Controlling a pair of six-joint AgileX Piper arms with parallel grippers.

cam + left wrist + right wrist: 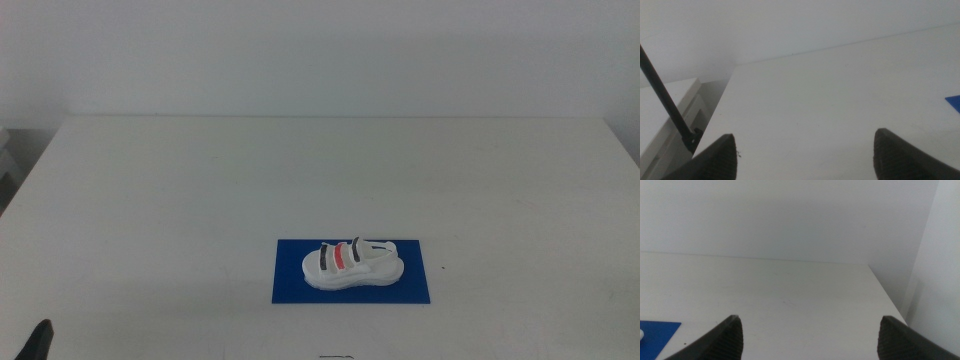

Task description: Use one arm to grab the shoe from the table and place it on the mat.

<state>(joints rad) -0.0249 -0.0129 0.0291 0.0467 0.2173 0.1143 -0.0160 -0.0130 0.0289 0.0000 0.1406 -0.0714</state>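
The white shoe [352, 264], with two black straps and a red one between them, lies on its sole on the blue mat [290, 282] near the front middle of the white table [320, 170]. No gripper touches it. My left gripper [802, 152] is open and empty over bare table at the front left; only its tip [38, 342] shows in the middle view's bottom left corner. My right gripper [810, 335] is open and empty over the table's right side, out of the middle view. A corner of the mat shows in each wrist view [954, 101] [657, 336].
A small dark speck [444, 266] lies on the table just right of the mat. A black rod [665, 100] and a white ledge [662, 100] stand beyond the table's left edge. A white wall rises behind the table.
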